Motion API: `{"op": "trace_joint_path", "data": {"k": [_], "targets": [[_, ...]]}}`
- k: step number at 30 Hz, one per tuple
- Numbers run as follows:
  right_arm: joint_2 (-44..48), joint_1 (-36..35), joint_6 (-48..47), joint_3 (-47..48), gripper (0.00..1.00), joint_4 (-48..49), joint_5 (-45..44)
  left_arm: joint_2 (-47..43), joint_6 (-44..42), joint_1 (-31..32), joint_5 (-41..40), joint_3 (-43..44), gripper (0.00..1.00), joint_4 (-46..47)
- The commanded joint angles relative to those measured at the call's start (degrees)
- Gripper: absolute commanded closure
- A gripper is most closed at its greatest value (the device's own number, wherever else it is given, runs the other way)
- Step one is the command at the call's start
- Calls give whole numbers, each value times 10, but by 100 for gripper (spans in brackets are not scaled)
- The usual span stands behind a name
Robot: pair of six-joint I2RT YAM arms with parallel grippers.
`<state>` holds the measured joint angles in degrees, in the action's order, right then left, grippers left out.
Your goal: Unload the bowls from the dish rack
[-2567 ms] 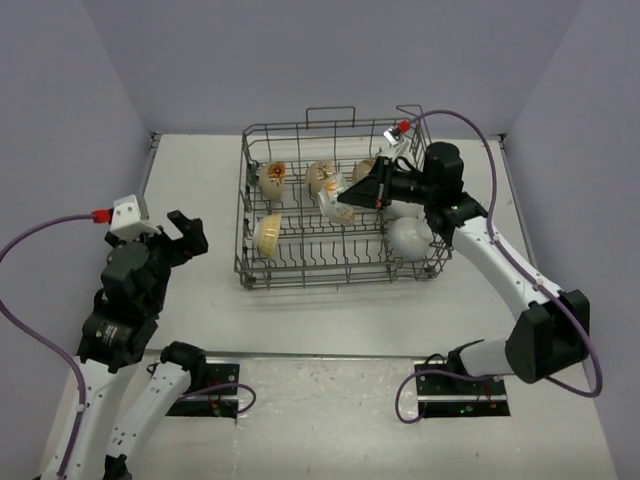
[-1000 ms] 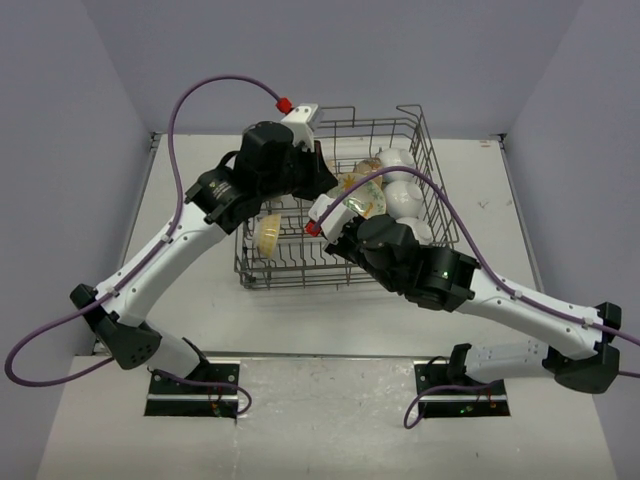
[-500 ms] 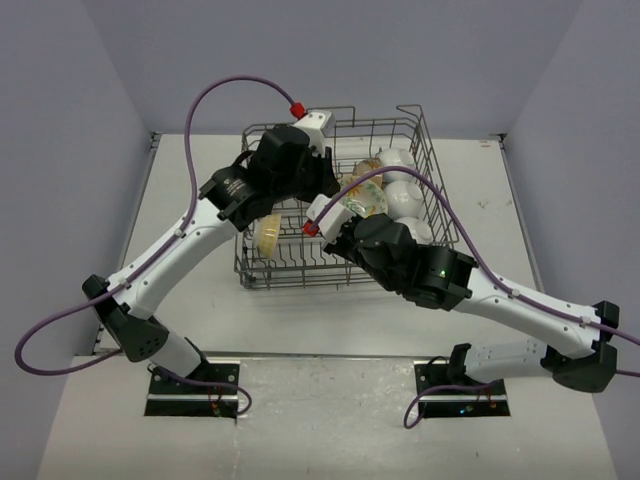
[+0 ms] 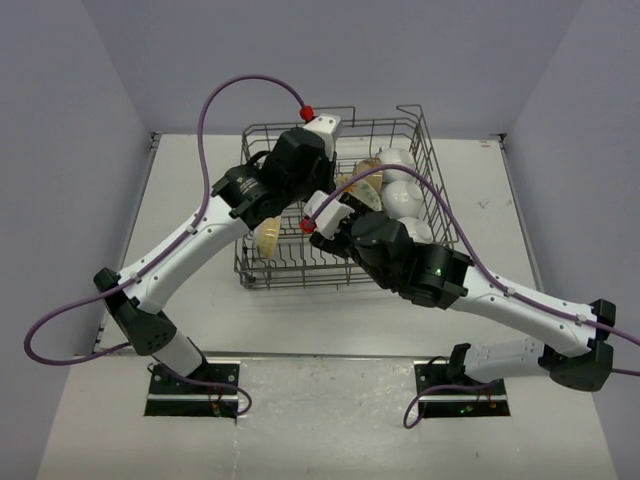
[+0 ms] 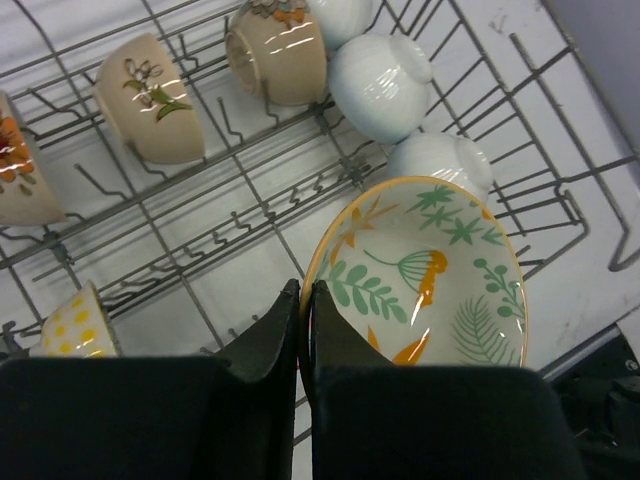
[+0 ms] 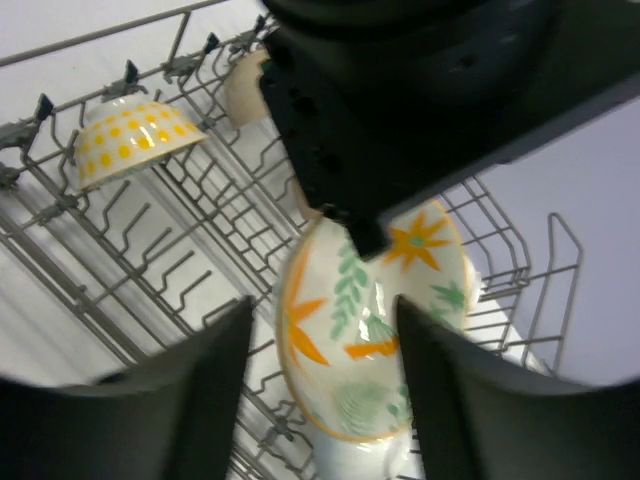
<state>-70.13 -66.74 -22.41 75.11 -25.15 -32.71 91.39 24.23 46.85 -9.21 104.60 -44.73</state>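
The grey wire dish rack [image 4: 300,128] stands at the back of the table with both arms reaching over it. A cream bowl [image 5: 430,270] with green leaves and orange flowers hangs above the rack floor. My left gripper [image 5: 304,290] is shut on its orange rim, one finger inside and one outside. My right gripper [image 6: 320,305] is open, with its fingers [image 6: 215,370] on either side of the same bowl [image 6: 370,320] and a gap to it. Other bowls stay in the rack: white ones [image 5: 380,75], three flower-painted cream ones [image 5: 150,100] and a yellow-dotted one [image 6: 135,140].
Upright tines and the raised handle loops [image 4: 415,115] of the rack surround the held bowl. White bowls [image 4: 400,195] crowd the rack's right end, directly under and behind it. The yellow-dotted bowl [image 4: 268,235] sits at the rack's front left. Both purple cables arc over the rack.
My right gripper's jaws have opened away from the leaf-patterned bowl. The left arm has shifted far to the right over the rack, now pinching the bowl's rim.
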Motion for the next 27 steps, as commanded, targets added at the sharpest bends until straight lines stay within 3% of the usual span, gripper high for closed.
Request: {"op": "trace_joint_path", "data": {"k": [1, 2, 3, 7, 9, 13, 14, 16, 19, 21, 27], "targets": [[21, -2, -23, 10, 37, 78, -32, -31, -9, 1, -86, -4, 100, -17], [30, -2, -19, 5, 23, 82, -27, -38, 2, 1, -97, -13, 100, -8], [35, -2, -17, -5, 19, 86, -21, -56, 6, 1, -119, -20, 100, 6], [53, -1, -6, -15, 17, 98, -17, -89, 35, -6, -172, -47, 100, 25], [67, -1, -4, -17, 17, 98, -23, -108, 51, -39, -171, -56, 100, 36], [112, 8, 33, -25, 12, 98, -24, -151, 73, -187, -140, -73, 100, 44], [125, 14, 64, -29, 7, 98, -12, -175, 79, -269, -129, -81, 100, 52], [162, 41, 131, -41, 1, 96, 24, -191, 95, -349, -105, -99, 100, 61], [200, 101, 244, -56, 1, 77, 90, -198, 120, -498, -101, -148, 100, 82], [211, 129, 291, -63, 1, 68, 148, -190, 136, -546, -23, -212, 100, 124], [206, 177, 393, -37, 1, -10, 327, -163, 182, -642, 80, -362, 100, 289]]}}
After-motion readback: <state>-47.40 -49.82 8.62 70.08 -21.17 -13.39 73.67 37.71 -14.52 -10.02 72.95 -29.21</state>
